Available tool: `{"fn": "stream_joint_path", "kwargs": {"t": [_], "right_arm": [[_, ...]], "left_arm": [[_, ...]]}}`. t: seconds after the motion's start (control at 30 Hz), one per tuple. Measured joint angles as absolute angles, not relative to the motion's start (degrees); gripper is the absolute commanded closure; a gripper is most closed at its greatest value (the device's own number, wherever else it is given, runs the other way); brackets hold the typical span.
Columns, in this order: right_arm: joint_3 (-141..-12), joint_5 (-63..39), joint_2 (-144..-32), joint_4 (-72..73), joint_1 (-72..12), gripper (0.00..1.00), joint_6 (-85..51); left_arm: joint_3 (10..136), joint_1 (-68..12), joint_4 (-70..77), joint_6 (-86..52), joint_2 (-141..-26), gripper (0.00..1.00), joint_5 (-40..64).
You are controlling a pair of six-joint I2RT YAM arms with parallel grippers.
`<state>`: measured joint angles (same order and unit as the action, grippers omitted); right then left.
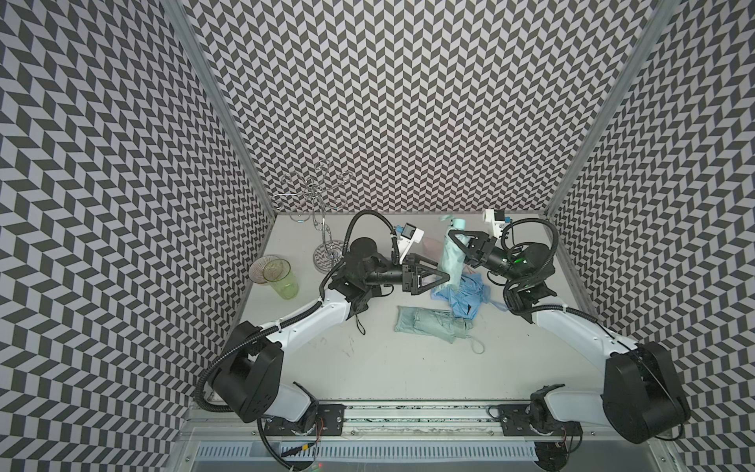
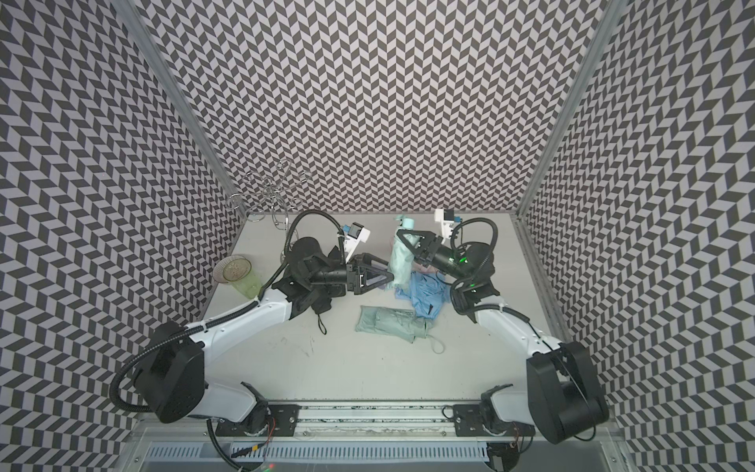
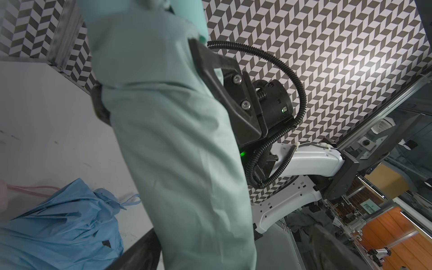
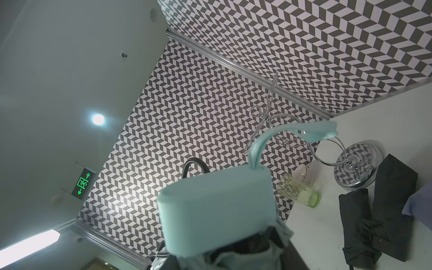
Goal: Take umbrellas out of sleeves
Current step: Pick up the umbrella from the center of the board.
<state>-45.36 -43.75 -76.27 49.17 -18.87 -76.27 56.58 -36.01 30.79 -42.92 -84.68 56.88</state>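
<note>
Right gripper point(image 1: 454, 239) is clamped, jaws part closed, round the smooth mint green fabric sleeve point(image 1: 449, 261), just under the pale mint handle point(image 1: 460, 224) of the compact umbrella inside it; the handle pokes out the top. The bundle stands near upright, handle end up, long axis slightly tilted, lower end down by the crumpled light blue umbrella point(image 1: 465, 296). Left gripper point(image 1: 444, 281) is spread wide, gripping nothing, tips just beside the sleeve's lower part. On the white table point(image 1: 367, 367) nearby, a second mint green pleated umbrella point(image 1: 445, 325) lies flat, crosswise. Over on the left, a clear green plastic cup point(image 1: 282, 281) stands beside a ribbed clear cup point(image 1: 261, 267); contents unclear. A black folded umbrella point(image 4: 357, 224) lies by the chrome wire stand point(image 1: 325, 245)
</note>
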Motion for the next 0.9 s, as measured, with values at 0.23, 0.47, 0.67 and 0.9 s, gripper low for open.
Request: {"fn": "stream_joint_path", "kwargs": {"t": [0.23, 0.47, 0.67, 0.9], "right_arm": [[-45.6, -43.8, -77.3, 47.8, -20.1, 0.67, -75.9], [-45.6, -43.5, -77.8, 46.7, -20.3, 0.61, -74.6], [-45.6, -44.0, -77.6, 45.4, -20.2, 0.31, -71.0], [-49.6, -47.8, -73.5, 25.5, -14.1, 0.00, -57.9]], "left_arm": [[62.8, -36.4, 21.3, -37.1, -90.3, 0.05, 58.0], [67.4, -36.5, 17.0, -35.3, -93.7, 0.55, 60.9], [69.7, -36.2, 9.8, -33.0, -94.7, 0.79, 61.6], [70.1, -36.1, -0.2, -25.6, -95.7, 0.79, 63.8]]}}
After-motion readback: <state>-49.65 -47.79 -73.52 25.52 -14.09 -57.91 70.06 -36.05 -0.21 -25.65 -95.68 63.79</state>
